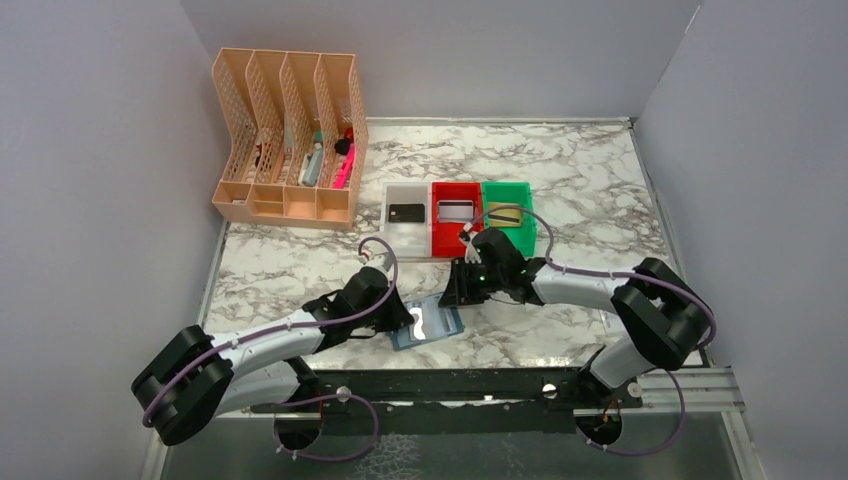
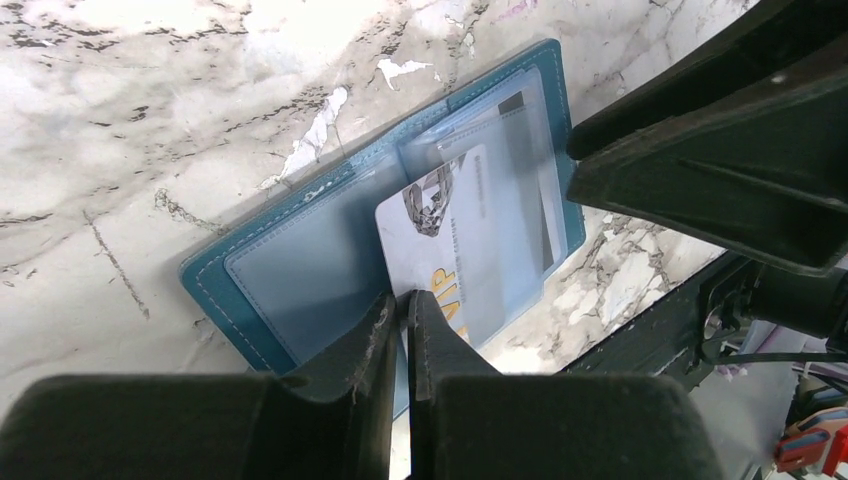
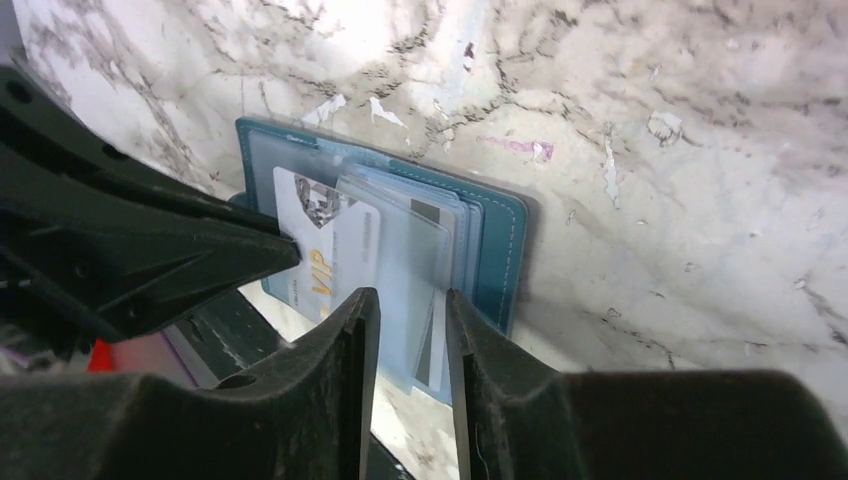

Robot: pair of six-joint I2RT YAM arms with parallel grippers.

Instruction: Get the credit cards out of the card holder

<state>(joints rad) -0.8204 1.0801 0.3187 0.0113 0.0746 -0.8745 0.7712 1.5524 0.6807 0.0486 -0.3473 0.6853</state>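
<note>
The card holder (image 1: 427, 326), a blue wallet, lies open on the marble near the front edge, its clear pockets (image 2: 300, 265) facing up. A pale credit card (image 2: 450, 235) with gold "VIP" lettering sticks partly out of one pocket. My left gripper (image 2: 403, 297) is shut on that card's near edge. My right gripper (image 3: 410, 298) hovers at the other half of the wallet (image 3: 495, 240), jaws a little apart, with the stacked clear sleeves (image 3: 410, 250) showing in the gap. More cards show through those sleeves. The VIP card (image 3: 330, 250) lies left of it.
At the back stand a white bin (image 1: 407, 242) with a black card (image 1: 406, 212), a red bin (image 1: 455, 192) with a silver card (image 1: 455, 210) and a green bin (image 1: 520, 192) with a gold card. A peach mesh file rack (image 1: 290, 140) is at back left. A black rail runs below the wallet.
</note>
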